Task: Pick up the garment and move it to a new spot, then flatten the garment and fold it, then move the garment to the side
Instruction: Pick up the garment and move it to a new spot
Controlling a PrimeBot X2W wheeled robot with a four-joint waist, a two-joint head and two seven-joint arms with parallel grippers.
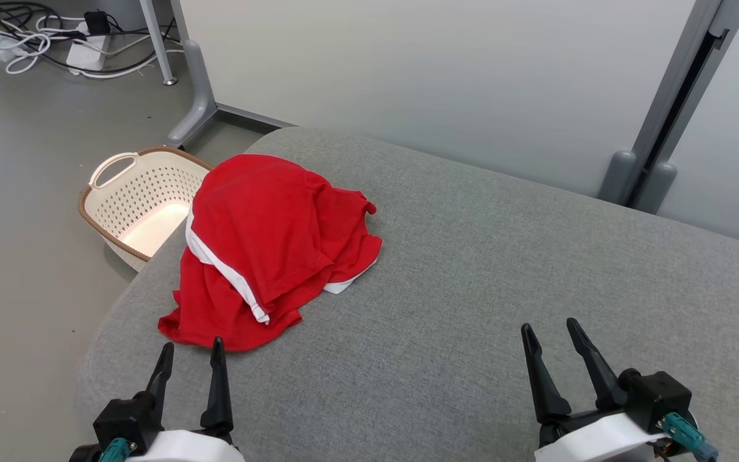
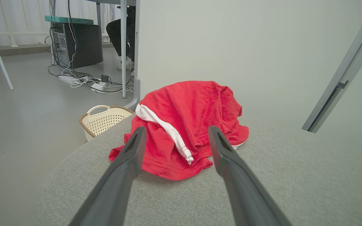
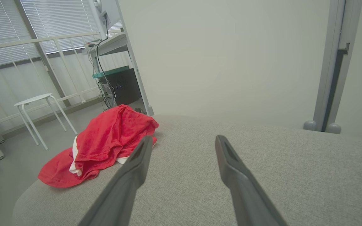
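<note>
**Head view.**
- Garment (image 1: 260,244): red with white trim, in a crumpled heap on the left part of the desk (image 1: 472,289), reaching its left edge.
- Basket (image 1: 127,196): cream, perforated, on the floor just beyond that edge. The heap partly hides it.
- Left gripper (image 1: 192,344): near left, fingers apart, holding nothing, tips just short of the garment's near hem.
- Right gripper (image 1: 548,326): near right, fingers apart and empty, over bare grey cloth, well apart from the garment.
- Cables (image 1: 36,45): on the floor, far left.

**Left wrist view.**
- The left gripper (image 2: 177,129) has its fingers spread, with the garment (image 2: 187,103) framed between them, directly ahead.
- A white band runs down the front of the heap.
- Basket (image 2: 102,121): on the floor to the left, beyond the desk edge.

**Right wrist view.**
- The right gripper (image 3: 184,138) is spread and empty.
- The garment (image 3: 105,141) lies off to its left, with open desk ahead.
- Stool (image 3: 33,100): white, on the floor beyond.

**Step in hand (judged).**
- This is the first step. The pick-up has not begun and nothing has been grasped.

**Next move (judged).**
- The left gripper should go forward and down onto a raised fold and close there. The right gripper may have to cross leftward to share the lift.
- The bare middle of the desk looks like the natural new spot.
- The cloth is limp and will sag and trail. A thin pinch risks slipping, or dragging the heap off the left edge toward the basket.
</note>
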